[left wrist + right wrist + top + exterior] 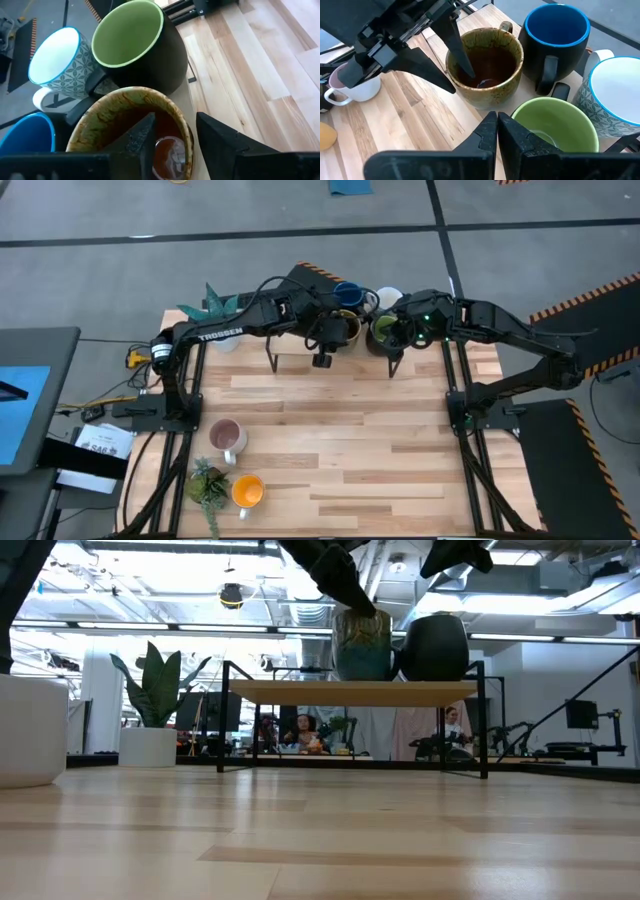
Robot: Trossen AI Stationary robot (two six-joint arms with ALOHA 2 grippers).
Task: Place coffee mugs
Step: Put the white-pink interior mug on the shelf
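Note:
Four mugs stand together on a raised wooden shelf [300,692] at the table's far side: brown [345,328], green-lined dark [383,330], blue [348,292] and white patterned [388,298]. My left gripper [175,117] is open at the brown mug [100,120], one finger inside it and one outside its wall, with a gap on both sides. My right gripper [497,116] is shut and hovers just above the green mug [555,120], beside its rim. A pink mug [225,435] and an orange mug [247,490] rest on their bases on the table's near left part.
A small bushy plant [207,480] stands beside the orange mug, and a spiky teal plant [215,305] stands at the far left corner. The shelf rests on thin black legs [273,358]. The two grippers are close together over the shelf. Bare wood spans the table's middle and right.

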